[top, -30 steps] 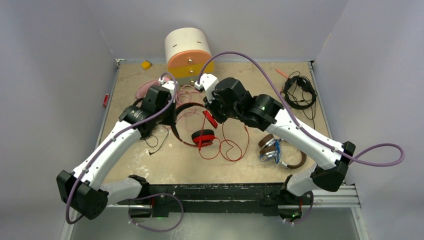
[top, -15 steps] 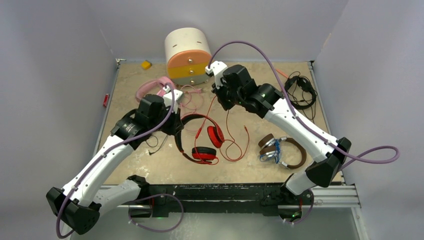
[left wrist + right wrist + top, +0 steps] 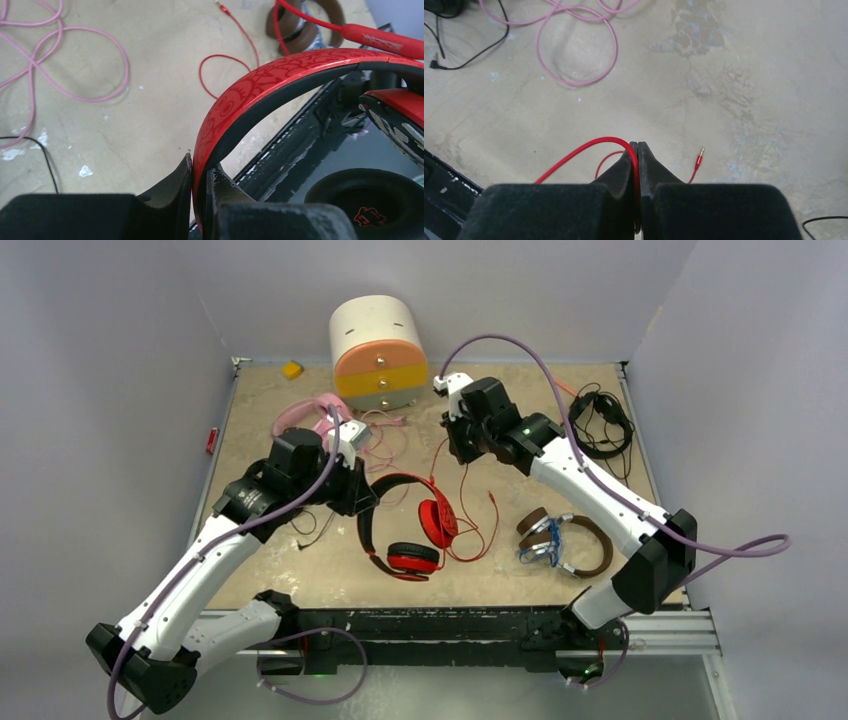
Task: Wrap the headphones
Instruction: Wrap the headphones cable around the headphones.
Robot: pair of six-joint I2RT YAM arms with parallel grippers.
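Beige table [image 3: 330, 575], red headphones [image 3: 413, 558] mid-frame: my left gripper [image 3: 200, 172] is clamped on their headband, right gripper [image 3: 638, 150] pinched on the red cable [image 3: 609, 138], upper middle. Cable lies loose, nothing wound yet; pink set [image 3: 300, 408] upper left unwrapped, so I judge barely started

Bright, even light, soft shadows — overhead view sharp, wrist views blurred up close
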